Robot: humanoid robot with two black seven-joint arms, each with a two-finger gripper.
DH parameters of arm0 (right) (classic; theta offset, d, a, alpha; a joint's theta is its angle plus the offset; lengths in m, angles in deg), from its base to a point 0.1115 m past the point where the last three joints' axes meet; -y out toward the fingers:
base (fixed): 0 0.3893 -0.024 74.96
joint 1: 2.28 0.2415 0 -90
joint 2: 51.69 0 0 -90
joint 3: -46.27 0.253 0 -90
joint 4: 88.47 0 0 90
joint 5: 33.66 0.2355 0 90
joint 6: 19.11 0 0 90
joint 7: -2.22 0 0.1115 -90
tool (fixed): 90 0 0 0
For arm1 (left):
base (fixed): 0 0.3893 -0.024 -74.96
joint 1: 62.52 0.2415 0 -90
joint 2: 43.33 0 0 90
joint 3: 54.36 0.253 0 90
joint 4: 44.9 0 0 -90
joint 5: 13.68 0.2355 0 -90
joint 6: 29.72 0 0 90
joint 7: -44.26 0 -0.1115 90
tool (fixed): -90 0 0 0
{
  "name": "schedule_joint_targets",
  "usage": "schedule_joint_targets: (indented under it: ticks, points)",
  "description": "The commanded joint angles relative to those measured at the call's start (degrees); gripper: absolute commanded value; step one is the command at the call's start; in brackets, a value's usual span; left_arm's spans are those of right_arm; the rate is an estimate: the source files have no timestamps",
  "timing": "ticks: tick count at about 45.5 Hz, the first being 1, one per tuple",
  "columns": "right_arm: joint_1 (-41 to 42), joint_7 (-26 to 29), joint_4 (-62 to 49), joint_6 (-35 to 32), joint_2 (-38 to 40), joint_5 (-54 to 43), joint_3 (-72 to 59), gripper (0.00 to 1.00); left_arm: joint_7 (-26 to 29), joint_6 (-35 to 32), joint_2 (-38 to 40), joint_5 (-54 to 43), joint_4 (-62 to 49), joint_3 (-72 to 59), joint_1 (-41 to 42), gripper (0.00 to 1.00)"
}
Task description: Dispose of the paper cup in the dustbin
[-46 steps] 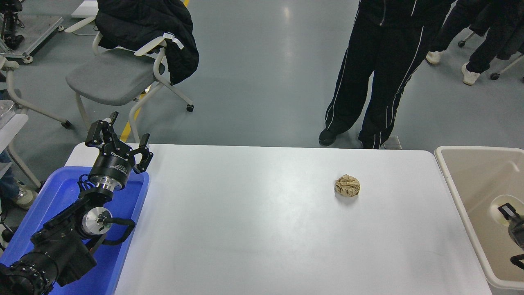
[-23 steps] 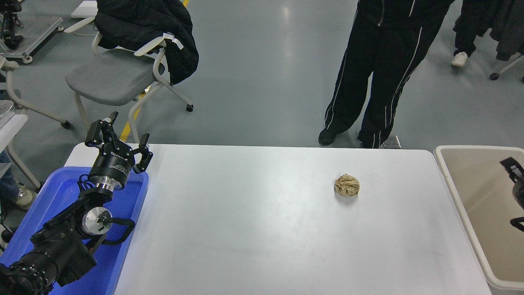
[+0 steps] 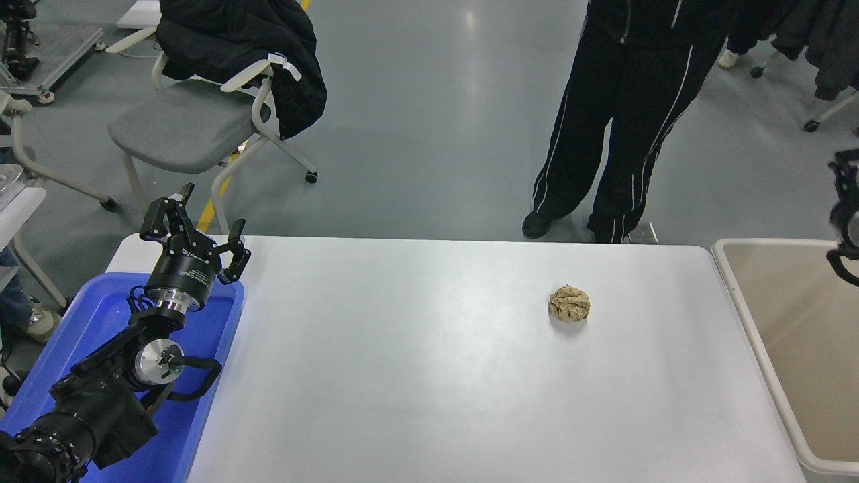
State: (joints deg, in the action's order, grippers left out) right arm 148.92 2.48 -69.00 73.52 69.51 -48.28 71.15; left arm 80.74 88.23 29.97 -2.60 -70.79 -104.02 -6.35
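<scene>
The beige dustbin (image 3: 746,316) stands at the table's right end, cut off by the picture's edge. The paper cup does not show anywhere; the part of the bin's inside that I see holds nothing. Only a black sliver of my right gripper (image 3: 845,208) shows at the right edge, raised above the bin's far rim, and its fingers cannot be made out. My left gripper (image 3: 198,231) is open and empty, parked over the blue tray (image 3: 215,349) at the lower left.
A crumpled brown paper ball (image 3: 569,303) lies on the white table (image 3: 402,369), right of the middle. A person in black trousers (image 3: 604,134) stands at the far side. A grey chair with a black jacket (image 3: 228,60) stands at the far left.
My right gripper has risen from inside the bin to above its far rim. The cup that showed under it in the bin one second ago no longer shows.
</scene>
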Motion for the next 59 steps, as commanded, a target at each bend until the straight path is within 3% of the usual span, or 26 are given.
schedule_joint_targets:
  ticks: [1, 11, 17, 31, 38, 59]
  points:
    - [-3.5, -2.0, 15.0, -0.2, 2.4, -0.2, 19.8, 0.99, 0.0, 0.0, 0.0, 0.0, 0.0, 0.0, 0.0, 1.00]
    - [-11.4, -16.6, 21.3, -0.3, 1.7, -0.9, 21.8, 0.99, 0.0, 0.0, 0.0, 0.0, 0.0, 0.0, 0.0, 1.00]
    - [-17.8, -22.1, 22.6, -0.3, -0.3, -0.8, 24.1, 0.99, 0.0, 0.0, 0.0, 0.0, 0.1, 0.0, 0.0, 1.00]
    - [-31.0, -25.7, 28.3, -2.1, -6.7, -1.1, 31.5, 0.99, 0.0, 0.0, 0.0, 0.0, 0.1, 0.0, 0.0, 1.00]
    - [-32.4, -28.0, 28.0, -2.5, -9.0, -1.1, 32.5, 0.99, 0.0, 0.0, 0.0, 0.0, 0.0, 0.0, 0.0, 1.00]
    - [-33.3, -28.4, 27.6, -2.5, -9.1, -2.0, 30.8, 0.99, 0.0, 0.0, 0.0, 0.0, 0.0, 0.0, 0.0, 1.00]
